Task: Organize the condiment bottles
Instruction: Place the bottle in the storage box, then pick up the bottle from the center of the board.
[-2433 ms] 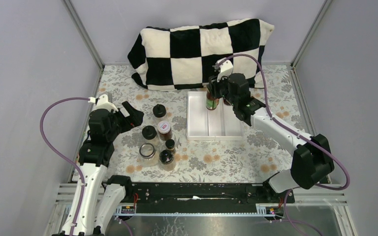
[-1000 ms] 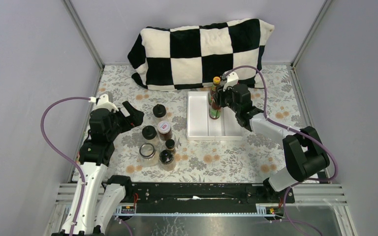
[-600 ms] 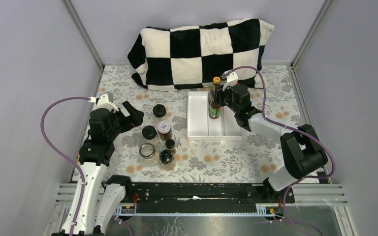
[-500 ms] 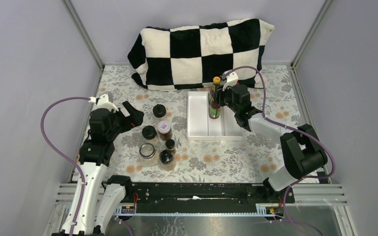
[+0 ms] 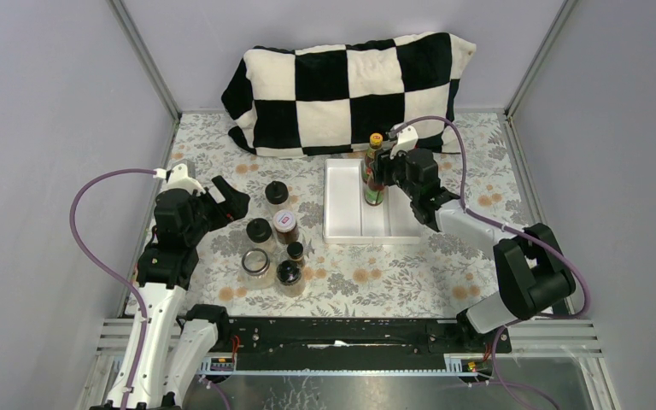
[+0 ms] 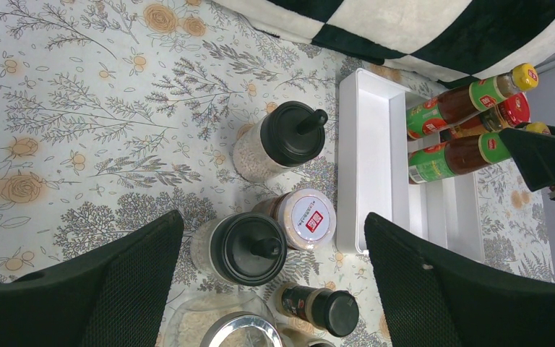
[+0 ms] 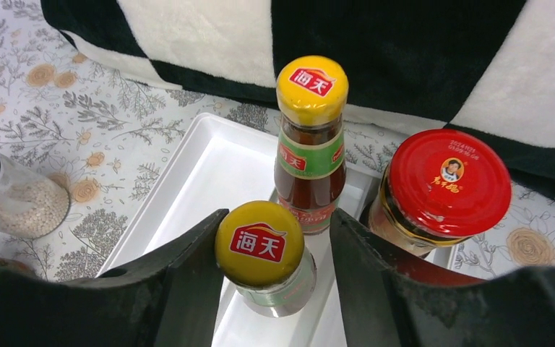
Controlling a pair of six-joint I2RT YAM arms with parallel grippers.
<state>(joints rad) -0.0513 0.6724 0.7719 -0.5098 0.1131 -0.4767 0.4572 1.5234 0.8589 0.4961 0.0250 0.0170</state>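
Pale cloth printed with flowers covers the desk (image 5: 376,273), seen from above with both arm bases at its near edge. A black-and-white checked pillow (image 5: 350,85) lies along the far side. In front of it, right of centre, sits the white tray (image 5: 342,213), divided into long channels.

The right claw (image 7: 278,217) reaches over the tray's far end. Its fingers stand apart on either side of the near sauce bottle (image 7: 260,242), which is upright in the tray, yellow cap uppermost. A strip of white tray shows between this bottle and the finger on the red-lidded jar's side. The other finger lies just beside the cap, and contact there cannot be judged. The left claw (image 6: 273,220) hangs spread wide above the desk, left of the tray, gripping nothing.

Just beyond the near bottle stands the far sauce bottle (image 7: 311,144), likewise yellow-capped and upright. To their right is the red-lidded jar (image 7: 448,181). All three are at the tray's far end.

The other condiment bottles stand grouped on the cloth left of the tray:
- a far black-capped spice jar (image 6: 282,137) of pale grains
- a near black-capped spice jar (image 6: 249,247)
- a white-lidded jar (image 6: 307,217), on the tray side of those two
- a clear glass jar (image 5: 256,262)
- a small dark bottle (image 6: 321,307)
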